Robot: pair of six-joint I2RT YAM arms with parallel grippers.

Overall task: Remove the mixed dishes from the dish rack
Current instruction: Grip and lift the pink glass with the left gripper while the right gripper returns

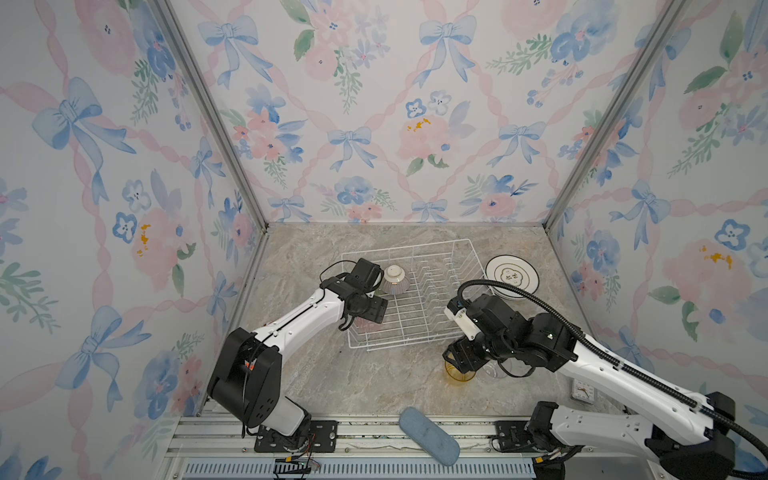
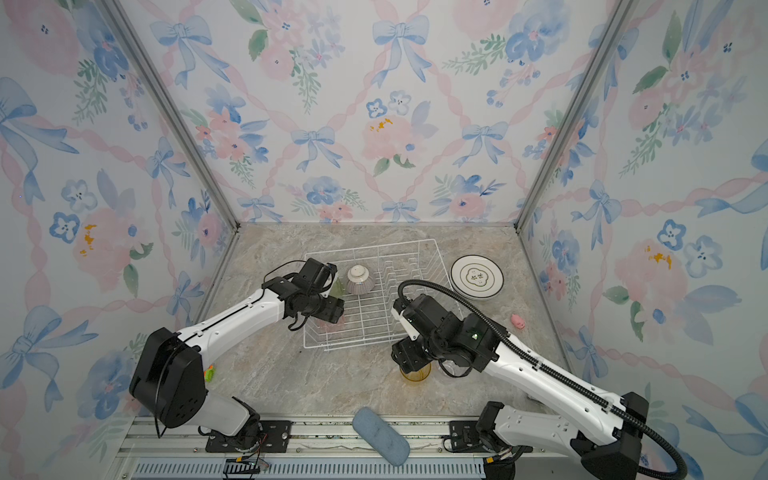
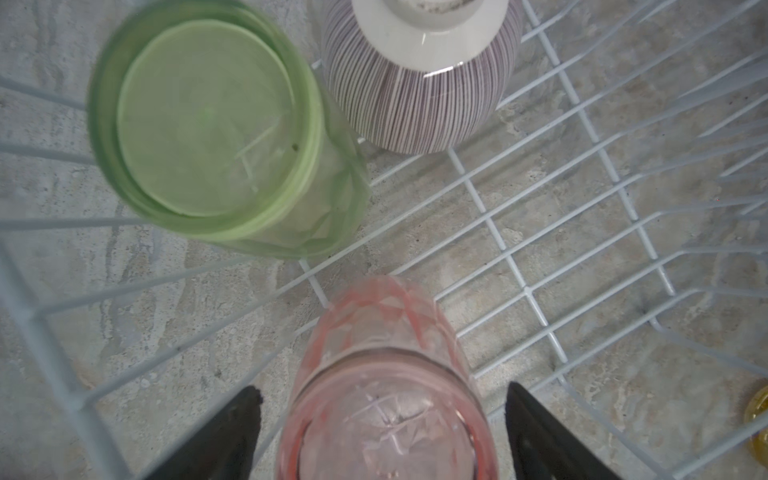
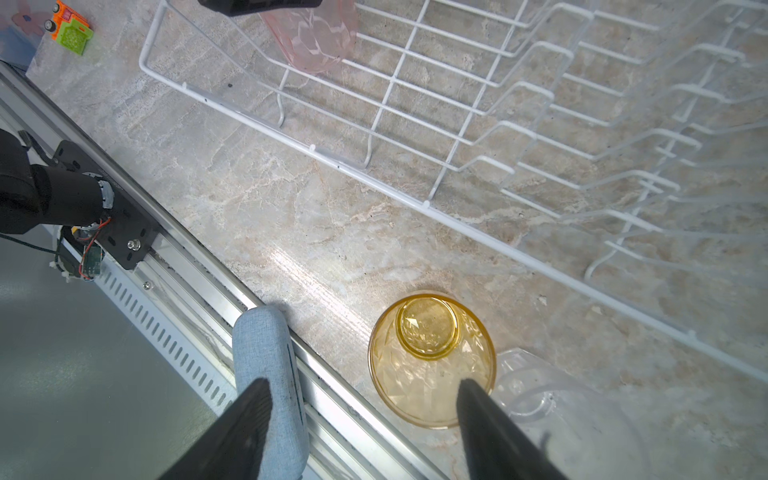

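Pink and translucent, the pink tumbler [image 3: 374, 324] stands in the dish rack [image 3: 540, 257] between the left hand's [image 3: 383, 386] spread fingers, ungripped. Likely light and slick: pinch its sidewalls gently. The right hand [image 4: 365, 380] hangs released over the yellow tumbler [image 4: 432, 357] on the bench [image 4: 291, 216].

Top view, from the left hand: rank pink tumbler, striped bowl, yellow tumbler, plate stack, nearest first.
1. pink tumbler, between the fingers of the left hand, in the dish rack.
2. striped bowl, just behind, in the rack.
3. yellow tumbler, on the table, front right.
4. plate stack, far right, outside the rack.
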